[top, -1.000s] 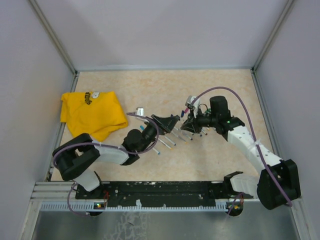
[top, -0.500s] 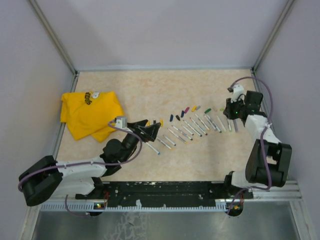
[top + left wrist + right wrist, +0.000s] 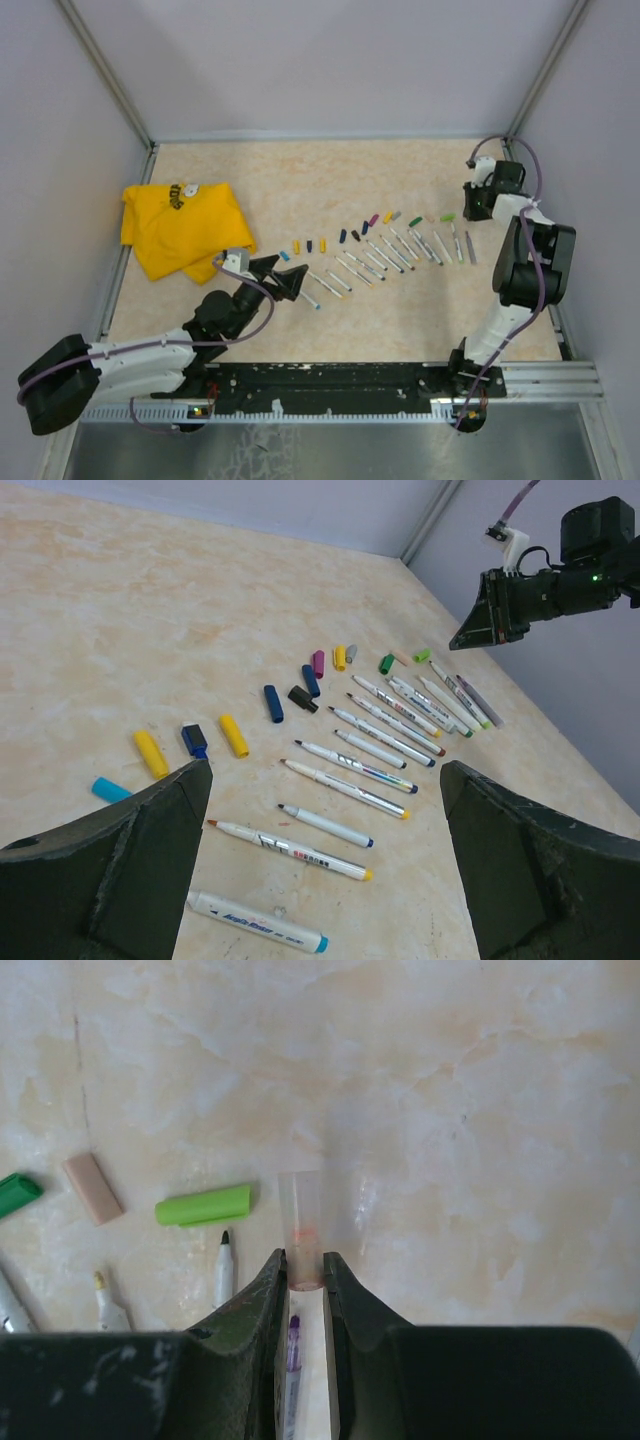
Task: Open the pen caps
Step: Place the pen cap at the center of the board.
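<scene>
We see the loose pen caps (image 3: 273, 703) lined up just beyond the row of pens (image 3: 370, 750). Both arms have just drawn off that row. The left gripper (image 3: 325, 775) gapes empty at its left end. Past its right end, the right gripper (image 3: 303, 1260) is clenched on one last pale cap (image 3: 299, 1222), with no pen in it, so we judge only the cap is left to set down

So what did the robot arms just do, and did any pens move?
Both arms pulled away from the middle. The left gripper drew back toward the near left and hangs open and empty. The right gripper swung out to the far right, shut on a see-through cap alone. The loose pens, the pen caps and the yellow cloth look unmoved.
</scene>
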